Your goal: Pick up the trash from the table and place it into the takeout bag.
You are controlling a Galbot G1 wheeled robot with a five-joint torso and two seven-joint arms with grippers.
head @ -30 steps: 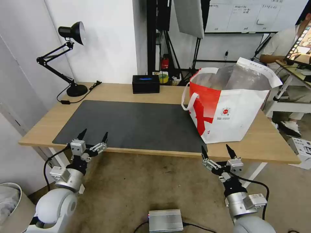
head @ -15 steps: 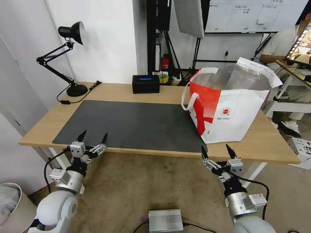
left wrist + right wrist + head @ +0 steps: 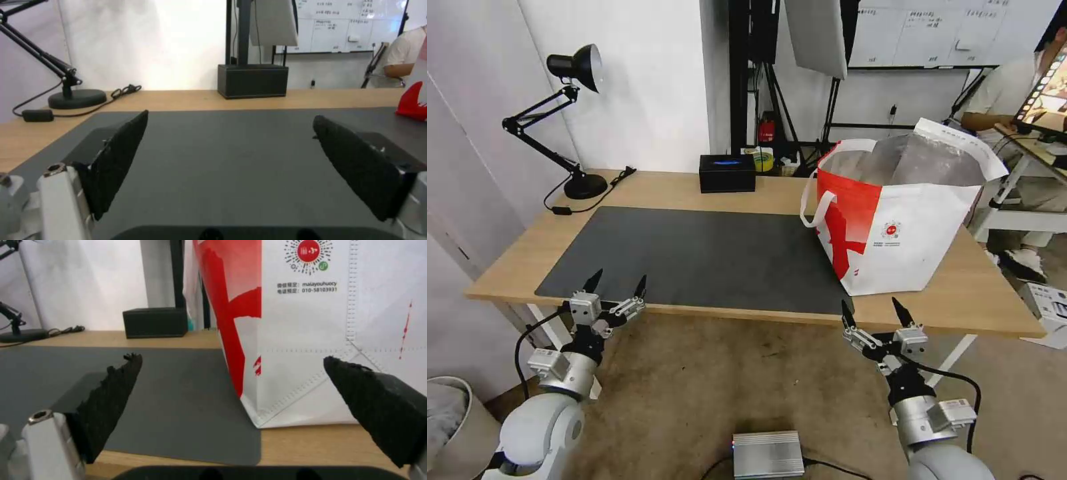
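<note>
The takeout bag (image 3: pixel 907 233) stands open on the right part of the table (image 3: pixel 694 187), white with a red panel and silver lining; it rises close in the right wrist view (image 3: pixel 311 323). The trash is out of view; the dark grey mat (image 3: pixel 707 257) lies bare. My left gripper (image 3: pixel 619 277) hangs open just before the table's front edge at the mat's left corner, facing across the mat (image 3: pixel 230 118). Before the front edge below the bag, my right gripper (image 3: pixel 871 305) is open too, with nothing between its fingers (image 3: pixel 231 358).
A black box (image 3: pixel 727 173) sits at the table's back edge. A black desk lamp (image 3: pixel 577 100) with its cable stands at the back left. On the floor lie a silver box (image 3: pixel 768 454) and a white bin (image 3: pixel 450 417). A person sits at the far right.
My left gripper has drifted slightly down and to the left. The right gripper, the bag and the table stand as before.
</note>
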